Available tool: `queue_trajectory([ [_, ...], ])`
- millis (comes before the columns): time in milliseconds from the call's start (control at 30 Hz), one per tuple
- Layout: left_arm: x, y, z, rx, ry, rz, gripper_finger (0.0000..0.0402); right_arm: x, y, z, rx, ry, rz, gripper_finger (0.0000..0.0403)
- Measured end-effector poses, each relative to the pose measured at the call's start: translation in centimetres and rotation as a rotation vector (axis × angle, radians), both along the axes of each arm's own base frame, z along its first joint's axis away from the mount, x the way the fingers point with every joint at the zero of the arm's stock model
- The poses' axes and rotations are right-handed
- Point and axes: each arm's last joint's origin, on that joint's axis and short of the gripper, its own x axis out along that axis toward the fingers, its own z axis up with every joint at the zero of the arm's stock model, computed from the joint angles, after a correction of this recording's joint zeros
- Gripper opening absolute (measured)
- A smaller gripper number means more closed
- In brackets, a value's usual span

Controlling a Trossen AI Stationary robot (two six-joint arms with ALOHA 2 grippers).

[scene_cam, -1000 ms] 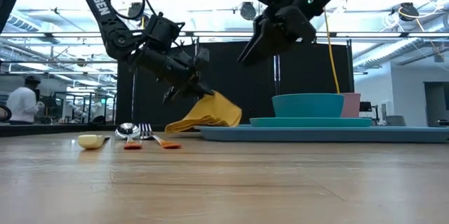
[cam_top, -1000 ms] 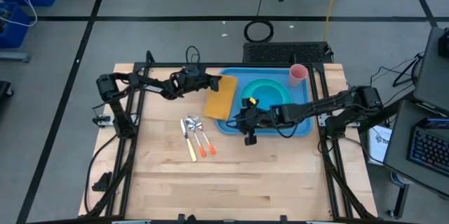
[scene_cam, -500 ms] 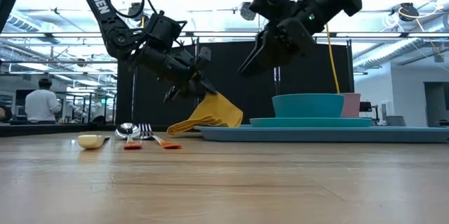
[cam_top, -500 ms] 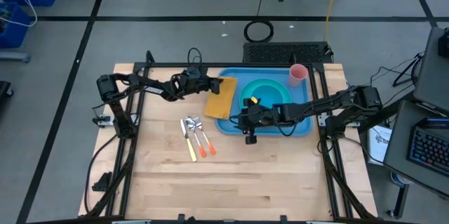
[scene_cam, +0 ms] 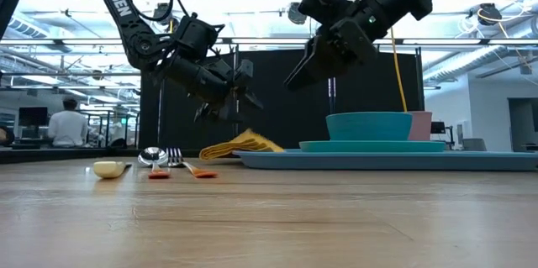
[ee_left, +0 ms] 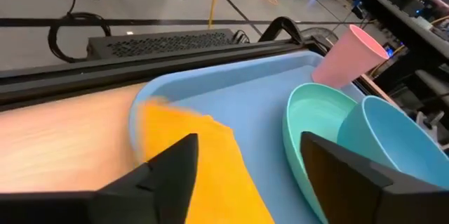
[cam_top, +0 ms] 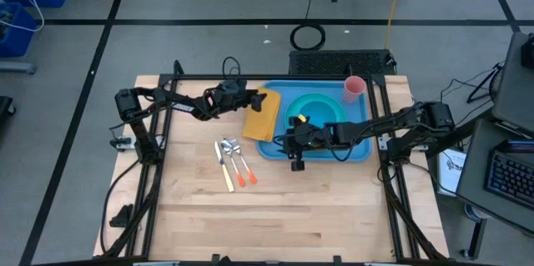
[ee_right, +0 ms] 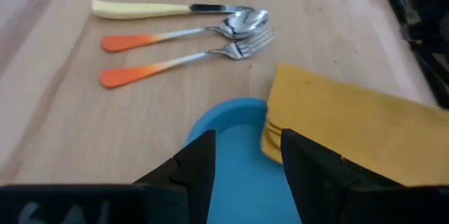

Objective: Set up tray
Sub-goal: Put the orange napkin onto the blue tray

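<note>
High view | tray (cam_top: 360,109): flat blue, rimmed, rounded corners | left end effector (cam_top: 250,96) jaws apart | right end effector (cam_top: 279,142) jaws apart

A robotics lab: framed wooden table (cam_top: 275,216), taped floor (cam_top: 125,16), ceiling ducts (scene_cam: 76,33), distant person (scene_cam: 65,125) at benches.

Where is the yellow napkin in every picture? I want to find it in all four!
High view: the yellow napkin lies over the left edge of the tray.
Low view: folded flat on the table, left of the tray, below the left tool.
Left wrist view: lower middle, on the tray's corner.
Right wrist view: on the right.
Shared landmark: the tray edge under the napkin.
</note>
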Motion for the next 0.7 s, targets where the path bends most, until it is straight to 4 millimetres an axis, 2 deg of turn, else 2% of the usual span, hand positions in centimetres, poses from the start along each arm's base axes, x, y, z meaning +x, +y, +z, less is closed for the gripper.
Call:
queue_trajectory([
  [133,0.1,0.0,0.1,0.015,-0.004,-0.020,0.0304,0.2,-0.2,0.2,0.056,-0.033,0.029,0.0149],
  [300,0.2,-0.9,1.6,0.025,-0.057,-0.259,0.0335,0.6,-1.3,-0.8,0.099,-0.010,0.016,0.0133],
  [400,0.0,-2.3,2.8,0.049,-0.086,-0.373,0.0343,0.8,-2.2,-1.6,0.112,0.009,0.002,0.0109],
  [500,-0.7,-4.3,3.9,0.104,-0.101,-0.446,0.0342,1.1,-3.0,-2.2,0.150,0.010,0.015,0.0067],
  [600,-2.0,-6.2,3.8,0.124,-0.087,-0.483,0.0334,1.3,-3.8,-2.3,0.175,-0.006,0.028,0.0017],
  [700,-3.5,-7.9,3.5,0.139,-0.108,-0.461,0.0322,1.3,-4.5,-2.2,0.204,-0.025,0.026,0.0007],
])
